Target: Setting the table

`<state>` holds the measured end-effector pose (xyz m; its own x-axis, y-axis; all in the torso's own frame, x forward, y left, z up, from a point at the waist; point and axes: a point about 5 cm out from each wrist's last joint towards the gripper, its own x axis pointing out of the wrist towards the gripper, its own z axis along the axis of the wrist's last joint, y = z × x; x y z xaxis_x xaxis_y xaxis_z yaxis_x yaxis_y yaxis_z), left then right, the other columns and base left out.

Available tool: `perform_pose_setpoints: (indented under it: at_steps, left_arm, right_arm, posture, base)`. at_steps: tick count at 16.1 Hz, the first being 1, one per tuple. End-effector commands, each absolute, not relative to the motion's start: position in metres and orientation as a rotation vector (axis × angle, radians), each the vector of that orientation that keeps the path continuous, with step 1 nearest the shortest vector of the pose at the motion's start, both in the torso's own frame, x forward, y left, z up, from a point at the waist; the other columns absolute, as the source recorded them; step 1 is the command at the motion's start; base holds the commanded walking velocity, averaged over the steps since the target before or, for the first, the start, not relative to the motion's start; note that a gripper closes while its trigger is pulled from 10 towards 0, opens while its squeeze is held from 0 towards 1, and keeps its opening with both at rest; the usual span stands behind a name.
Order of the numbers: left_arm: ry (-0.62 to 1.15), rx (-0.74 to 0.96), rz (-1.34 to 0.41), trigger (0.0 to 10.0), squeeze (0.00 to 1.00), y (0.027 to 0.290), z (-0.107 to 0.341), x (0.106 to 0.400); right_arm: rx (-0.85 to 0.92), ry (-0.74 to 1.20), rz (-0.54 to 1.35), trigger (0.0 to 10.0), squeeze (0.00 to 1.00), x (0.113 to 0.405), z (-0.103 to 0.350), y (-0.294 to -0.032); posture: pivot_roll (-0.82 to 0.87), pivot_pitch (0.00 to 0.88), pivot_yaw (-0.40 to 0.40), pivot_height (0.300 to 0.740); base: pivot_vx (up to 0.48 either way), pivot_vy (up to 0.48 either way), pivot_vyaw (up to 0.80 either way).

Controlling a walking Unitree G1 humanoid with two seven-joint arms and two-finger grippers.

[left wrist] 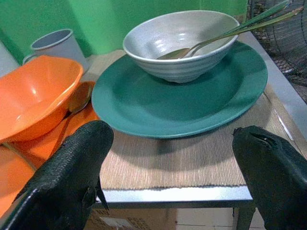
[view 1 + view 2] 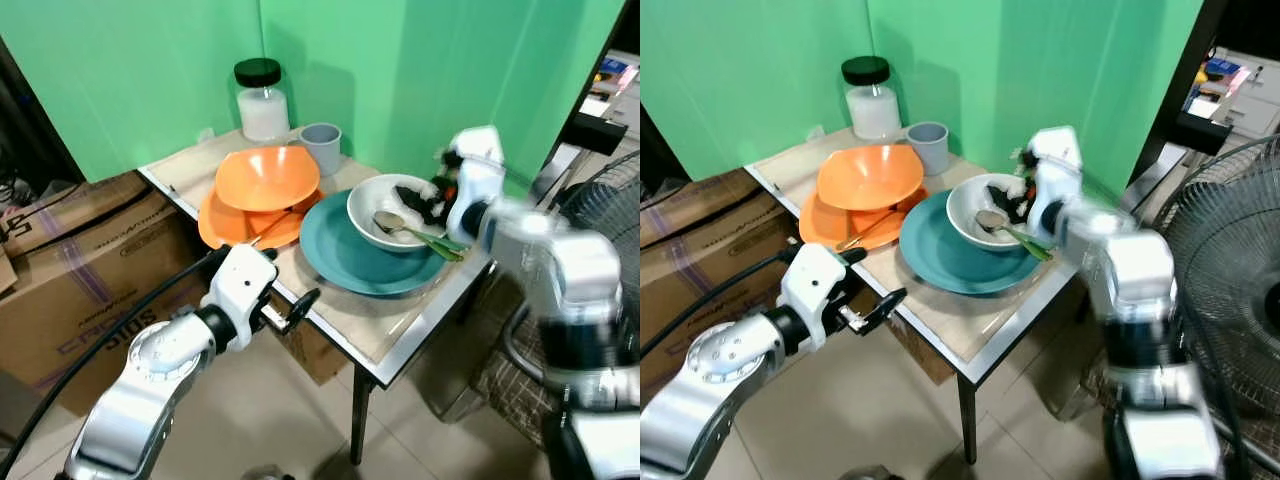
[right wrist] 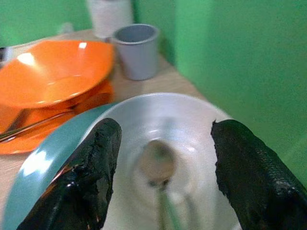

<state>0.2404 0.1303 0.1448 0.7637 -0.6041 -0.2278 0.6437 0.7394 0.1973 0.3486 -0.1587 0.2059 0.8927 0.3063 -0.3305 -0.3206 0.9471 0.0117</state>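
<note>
On teal plate (image 2: 350, 260) we see white ribbed bowl (image 2: 395, 212) holding green-handled spoon (image 2: 405, 232). Right gripper (image 3: 163, 167) over bowl, fingers spread. Left gripper (image 1: 172, 177) at table (image 2: 400, 325) edge, jaws apart, empty.

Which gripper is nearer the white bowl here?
Right. The right gripper hovers open at the white bowl's far rim, over the spoon. The left gripper is open off the table's near edge, short of the teal plate.

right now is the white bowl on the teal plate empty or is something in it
Not empty: the ribbed white ceramic bowl on the round teal plate holds a green-handled metal spoon, its handle sticking over the rim.
</note>
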Motion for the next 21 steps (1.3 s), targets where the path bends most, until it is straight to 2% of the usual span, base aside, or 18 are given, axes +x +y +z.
perform_pose_setpoints:
  at_steps: [1,3,4,12,13,14,16,18,19,21]
  left_arm:
    - [0.165,0.273,-0.707,10.0,0.0,0.131,0.145,0.241]
    - [0.166,0.263,-0.728,10.0,0.0,0.129,0.145,0.24]
    - [0.177,0.251,-0.737,10.0,0.0,0.131,0.145,0.239]
    - [0.182,0.252,-0.747,10.0,0.0,0.131,0.144,0.239]
    - [0.183,0.252,-0.75,10.0,0.0,0.13,0.144,0.24]
    - [0.183,0.253,-0.752,10.0,0.0,0.13,0.144,0.241]
    - [0.184,0.253,-0.754,10.0,0.0,0.131,0.144,0.242]
    - [0.185,0.254,-0.754,10.0,0.0,0.13,0.144,0.242]
    - [0.184,0.255,-0.754,10.0,0.0,0.13,0.144,0.242]
    - [0.185,0.258,-0.751,10.0,0.0,0.131,0.144,0.243]
  right_arm:
    - [-0.046,0.351,0.285,10.0,0.0,0.354,0.207,-0.165]
    - [-0.015,0.382,0.264,10.0,0.0,0.361,0.205,-0.172]
    - [0.085,0.515,0.172,10.0,0.0,0.373,0.19,-0.195]
    - [0.228,0.592,0.136,10.0,0.0,0.376,0.178,-0.202]
    - [0.286,0.604,0.151,6.6,0.0,0.376,0.178,-0.202]
    - [0.312,0.611,0.155,4.0,0.0,0.377,0.177,-0.203]
    - [0.334,0.64,0.163,2.2,0.0,0.377,0.175,-0.202]
    - [0.342,0.651,0.167,1.5,0.0,0.378,0.173,-0.201]
    - [0.348,0.659,0.169,0.7,0.0,0.378,0.171,-0.199]
    - [0.35,0.681,0.168,0.9,0.0,0.378,0.165,-0.196]
  posture:
    - [0.07,0.0,0.059,0.74]
    - [0.07,0.0,0.05,0.74]
    - [0.08,0.0,0.038,0.74]
    - [0.08,0.0,0.048,0.74]
    - [0.08,0.0,0.05,0.74]
    - [0.07,0.0,0.051,0.74]
    - [0.07,0.0,0.051,0.74]
    - [0.07,0.0,0.05,0.74]
    - [0.08,0.0,0.048,0.74]
    - [0.08,0.0,0.045,0.74]
  base:
    - [0.0,0.0,0.0]
    - [0.0,0.0,0.0]
    - [0.0,0.0,0.0]
    - [0.0,0.0,0.0]
    - [0.0,0.0,0.0]
    - [0.0,0.0,0.0]
    - [0.0,0.0,0.0]
    - [0.0,0.0,0.0]
    - [0.0,0.0,0.0]
    - [0.0,0.0,0.0]
